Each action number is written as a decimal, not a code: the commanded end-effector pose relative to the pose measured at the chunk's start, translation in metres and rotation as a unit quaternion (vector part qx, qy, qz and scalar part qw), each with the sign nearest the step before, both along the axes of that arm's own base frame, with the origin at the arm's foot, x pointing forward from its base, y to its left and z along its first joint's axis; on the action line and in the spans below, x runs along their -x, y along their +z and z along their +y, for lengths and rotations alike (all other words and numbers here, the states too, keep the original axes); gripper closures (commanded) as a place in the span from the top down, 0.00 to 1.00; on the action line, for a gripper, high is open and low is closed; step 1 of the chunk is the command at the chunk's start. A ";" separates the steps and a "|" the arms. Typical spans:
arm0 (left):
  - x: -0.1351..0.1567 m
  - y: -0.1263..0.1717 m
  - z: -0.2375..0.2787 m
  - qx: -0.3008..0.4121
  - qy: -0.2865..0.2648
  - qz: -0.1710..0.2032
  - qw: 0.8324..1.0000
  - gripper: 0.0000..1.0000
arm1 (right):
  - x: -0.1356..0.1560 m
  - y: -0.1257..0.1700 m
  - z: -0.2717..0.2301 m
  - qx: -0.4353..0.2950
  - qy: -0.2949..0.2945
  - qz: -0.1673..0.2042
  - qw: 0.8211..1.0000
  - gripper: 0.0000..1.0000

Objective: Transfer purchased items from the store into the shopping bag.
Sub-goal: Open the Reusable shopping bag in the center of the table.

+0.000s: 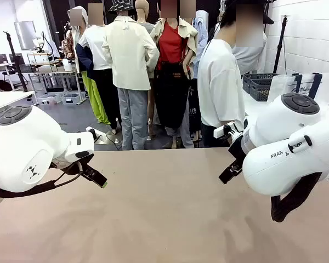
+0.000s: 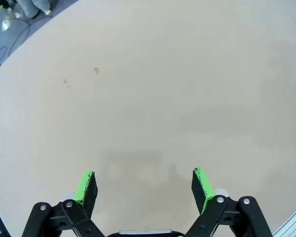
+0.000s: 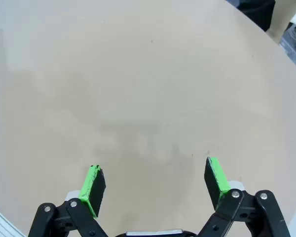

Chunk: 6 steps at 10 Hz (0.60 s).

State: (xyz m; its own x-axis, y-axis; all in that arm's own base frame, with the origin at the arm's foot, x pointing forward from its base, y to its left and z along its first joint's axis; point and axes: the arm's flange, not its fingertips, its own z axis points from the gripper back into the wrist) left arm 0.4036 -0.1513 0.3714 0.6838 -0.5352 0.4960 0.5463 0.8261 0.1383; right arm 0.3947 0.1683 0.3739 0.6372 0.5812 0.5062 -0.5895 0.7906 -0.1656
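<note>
My left gripper point(image 2: 144, 185) hangs open over bare beige tabletop, with nothing between its green pads point(image 2: 85, 186); in the front view the left gripper point(image 1: 96, 177) sits low at the table's left. My right gripper point(image 3: 155, 181) is open too, empty over bare table, and the right gripper point(image 1: 230, 172) shows at the right in the front view. Behind the right arm stands the store, a dark grey lattice basket point(image 1: 259, 86), and beside it the translucent shopping bag point(image 1: 285, 86) with navy handles. The purchased items are out of view.
A person in a white T-shirt point(image 1: 220, 87) stands at the table's far edge, right of centre. The beige table point(image 1: 164, 208) stretches between the two arms. A small mark point(image 2: 96, 70) shows on the tabletop.
</note>
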 end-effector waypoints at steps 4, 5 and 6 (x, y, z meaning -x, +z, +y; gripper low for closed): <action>0.000 0.000 0.000 0.000 0.000 0.000 1.000 1.00 | 0.000 0.000 0.000 0.000 0.000 0.000 1.000 1.00; 0.000 0.000 0.000 0.000 0.000 0.000 1.000 1.00 | 0.000 0.000 0.000 0.000 0.000 0.000 1.000 1.00; 0.000 0.000 0.000 0.000 0.000 0.000 1.000 1.00 | 0.000 0.000 0.000 0.000 0.000 0.000 1.000 1.00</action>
